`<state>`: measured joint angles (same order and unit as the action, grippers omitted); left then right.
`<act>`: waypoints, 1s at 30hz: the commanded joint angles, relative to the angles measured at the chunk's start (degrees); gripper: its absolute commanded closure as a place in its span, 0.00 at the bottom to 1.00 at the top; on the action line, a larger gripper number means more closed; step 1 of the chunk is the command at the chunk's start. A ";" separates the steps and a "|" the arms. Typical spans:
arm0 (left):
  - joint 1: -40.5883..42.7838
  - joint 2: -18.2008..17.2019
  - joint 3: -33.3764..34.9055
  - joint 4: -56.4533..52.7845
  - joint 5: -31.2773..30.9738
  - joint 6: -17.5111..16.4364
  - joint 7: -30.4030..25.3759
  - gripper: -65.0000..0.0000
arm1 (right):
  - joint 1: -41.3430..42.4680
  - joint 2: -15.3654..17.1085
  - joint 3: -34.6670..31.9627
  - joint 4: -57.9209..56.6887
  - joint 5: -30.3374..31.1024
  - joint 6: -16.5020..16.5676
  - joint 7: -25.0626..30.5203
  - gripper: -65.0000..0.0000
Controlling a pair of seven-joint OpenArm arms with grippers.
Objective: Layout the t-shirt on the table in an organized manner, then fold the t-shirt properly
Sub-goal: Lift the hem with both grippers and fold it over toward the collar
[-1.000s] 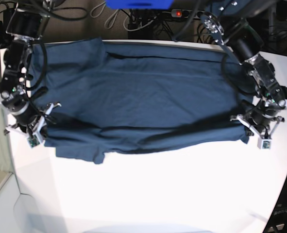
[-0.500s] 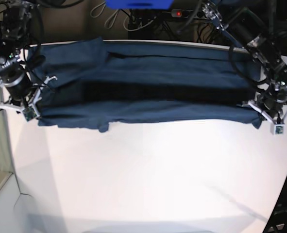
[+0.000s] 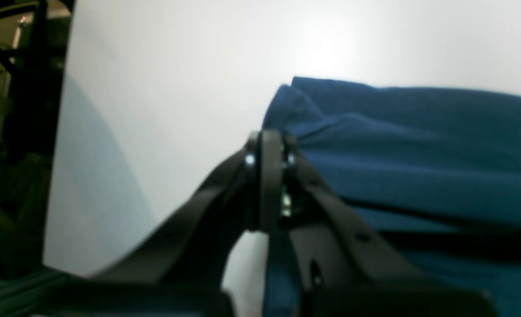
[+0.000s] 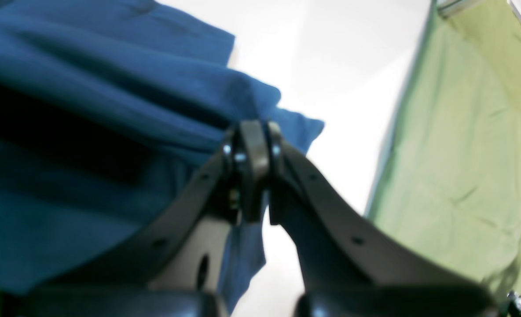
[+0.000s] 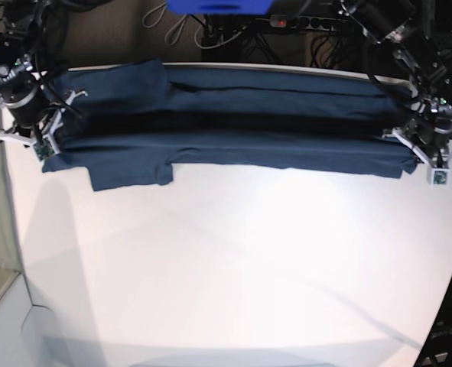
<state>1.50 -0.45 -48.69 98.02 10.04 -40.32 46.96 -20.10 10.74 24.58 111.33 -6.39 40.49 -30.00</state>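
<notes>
The dark navy t-shirt [image 5: 233,122] stretches in a long narrow band across the far side of the white table [image 5: 226,267], doubled lengthwise, with a sleeve [image 5: 131,173] sticking out toward the front at the left. My left gripper [image 5: 421,150] is shut on the shirt's right end; in the left wrist view the left gripper [image 3: 267,141] pinches bunched t-shirt [image 3: 419,145] cloth well above the table [image 3: 177,88]. My right gripper [image 5: 47,142] is shut on the left end; in the right wrist view the right gripper [image 4: 251,132] bites a fold of the t-shirt [image 4: 89,88].
Behind the table's far edge lie cables and a power strip [image 5: 281,21] with a red light, beside a blue object [image 5: 218,6]. The table's left edge runs close to my right gripper, with green flooring [image 4: 471,132] beyond it.
Both grippers have carried the shirt's near edge toward the far side of the table. The cloth band has become narrower and straighter, and the sleeve now lies flat in front.
</notes>
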 commanded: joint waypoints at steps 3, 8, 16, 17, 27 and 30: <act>0.57 -0.74 -0.32 0.84 -0.33 0.32 -1.03 1.00 | -0.96 0.64 0.17 0.89 0.46 -0.49 1.12 1.00; 0.92 -0.83 -0.50 0.84 0.11 0.32 -1.03 1.00 | -3.24 0.91 -1.15 1.07 0.46 -0.49 1.12 1.00; 0.92 -0.91 -0.50 0.84 -0.15 0.32 -0.94 1.00 | -6.85 0.55 -1.06 3.88 0.37 -0.49 1.12 1.00; 0.92 -0.91 -0.50 0.84 -0.15 0.32 -0.94 1.00 | -7.11 0.64 -1.06 3.79 0.37 -0.49 1.12 1.00; 3.47 -1.27 -0.32 0.58 -0.24 0.32 -0.94 1.00 | -8.78 0.73 -1.41 3.27 0.28 -0.49 1.12 1.00; 3.65 -1.27 -0.24 -2.41 0.02 0.32 -0.94 1.00 | -8.87 1.08 -2.64 2.21 0.11 -0.49 0.68 1.00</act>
<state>5.69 -1.08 -48.95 94.94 10.26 -40.29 47.07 -28.80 11.29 21.80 112.92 -6.66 40.45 -30.02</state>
